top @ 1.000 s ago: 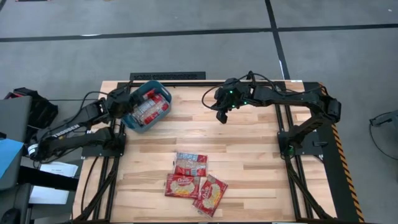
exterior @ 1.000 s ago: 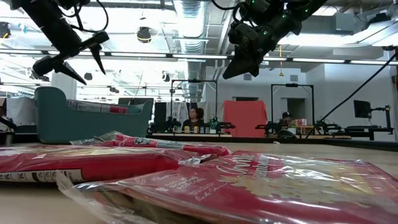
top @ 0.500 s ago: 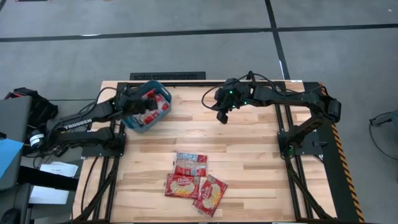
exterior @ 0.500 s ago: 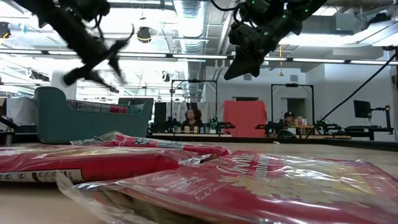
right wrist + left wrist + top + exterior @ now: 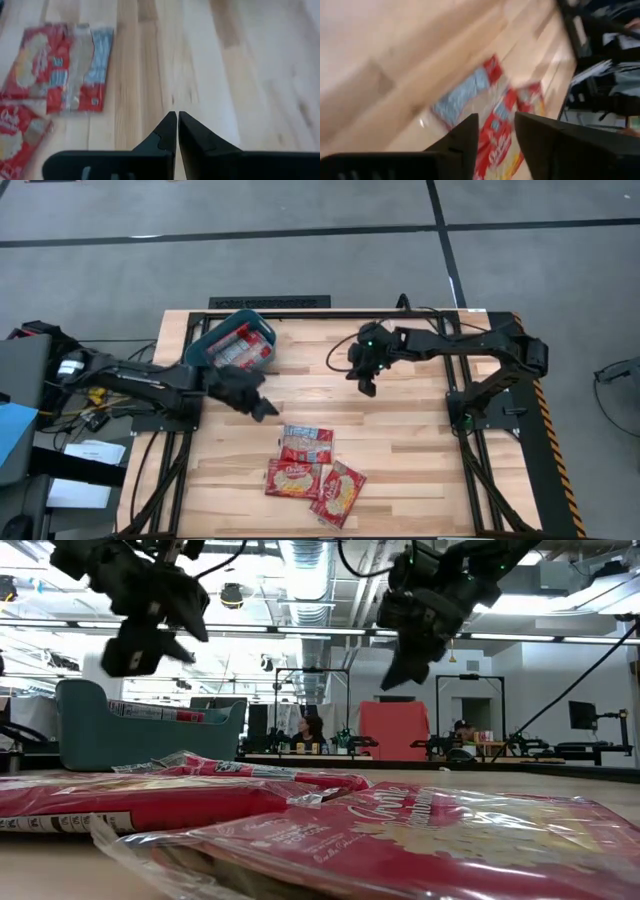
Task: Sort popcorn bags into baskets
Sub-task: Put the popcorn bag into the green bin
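High view: three popcorn bags (image 5: 308,470) lie in a loose cluster near the front middle of the bench (image 5: 410,440), overlapping at their edges so the full outline of each is partly hidden. They are flat red packets with pale cream-orange centres; the one farthest back (image 5: 306,443) shows a light blue strip along its top. The teal bin (image 5: 232,343) sits tilted at the back left, and red packets (image 5: 243,352) fill it, though their number cannot be made out.

The left pincer (image 5: 257,402) hangs over bare wood between the bin and the cluster; in the left wrist view its fingers (image 5: 461,141) stand apart with a gap between them, the packets behind blurred. The right pincer (image 5: 366,383) hovers over the bench's back middle, well apart from the bags, its fingers (image 5: 167,131) pressed together on nothing.

In the low view the bin's near wall (image 5: 140,735) hides most of its contents.
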Controlling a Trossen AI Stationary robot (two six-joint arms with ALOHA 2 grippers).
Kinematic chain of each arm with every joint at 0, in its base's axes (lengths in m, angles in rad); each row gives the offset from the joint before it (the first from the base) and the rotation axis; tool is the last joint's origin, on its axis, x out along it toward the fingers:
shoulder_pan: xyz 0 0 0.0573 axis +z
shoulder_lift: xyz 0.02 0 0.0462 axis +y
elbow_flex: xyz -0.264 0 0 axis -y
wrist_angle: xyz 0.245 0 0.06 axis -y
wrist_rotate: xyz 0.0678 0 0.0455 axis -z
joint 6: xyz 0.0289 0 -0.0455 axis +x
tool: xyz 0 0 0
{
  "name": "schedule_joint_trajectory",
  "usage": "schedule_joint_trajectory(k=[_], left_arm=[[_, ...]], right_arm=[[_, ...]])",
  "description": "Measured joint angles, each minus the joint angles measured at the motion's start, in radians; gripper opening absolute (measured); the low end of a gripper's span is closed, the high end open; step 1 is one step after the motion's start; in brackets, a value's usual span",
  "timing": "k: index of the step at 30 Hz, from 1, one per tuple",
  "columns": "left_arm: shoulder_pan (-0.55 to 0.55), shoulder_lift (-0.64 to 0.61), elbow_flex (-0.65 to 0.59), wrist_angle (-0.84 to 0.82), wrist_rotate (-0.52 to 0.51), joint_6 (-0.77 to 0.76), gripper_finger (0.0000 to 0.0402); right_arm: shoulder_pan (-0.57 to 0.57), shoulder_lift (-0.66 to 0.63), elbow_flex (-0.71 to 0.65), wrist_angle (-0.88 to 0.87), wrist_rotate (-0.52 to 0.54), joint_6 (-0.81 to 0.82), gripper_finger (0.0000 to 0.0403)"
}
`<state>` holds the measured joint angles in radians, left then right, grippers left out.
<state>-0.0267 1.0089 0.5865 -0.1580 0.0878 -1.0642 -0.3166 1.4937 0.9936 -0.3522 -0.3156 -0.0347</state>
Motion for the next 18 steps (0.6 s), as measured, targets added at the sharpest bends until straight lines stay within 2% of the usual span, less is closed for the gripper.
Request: schedule_joint_trajectory(k=[3, 7, 10, 14, 18], left_arm=[[-0.083, 0.079, 0.000, 0.019, -0.040, -0.101, 0.0161], [-0.161, 0.199, -0.001, 0.154, -0.114, -0.210, 0.0225], [-0.192, 0.292, -0.001, 0.246, -0.126, -0.277, 0.0266], [-0.233, 0.399, 0.000, 0.253, -0.116, -0.419, 0.0301], [-0.274, 0.461, 0.000, 0.253, -0.128, -0.491, 0.0313]], right_arm=[[0.013, 0.000, -0.036, -0.001, 0.000, 0.000, 0.0044], [0.049, 0.000, -0.088, 0.033, 0.000, 0.014, 0.0046], [0.086, 0.000, -0.115, 0.050, 0.000, 0.027, 0.0046], [0.143, 0.000, -0.162, 0.099, 0.005, 0.088, 0.0046], [0.205, 0.000, -0.189, 0.169, 0.037, 0.181, 0.0046]])
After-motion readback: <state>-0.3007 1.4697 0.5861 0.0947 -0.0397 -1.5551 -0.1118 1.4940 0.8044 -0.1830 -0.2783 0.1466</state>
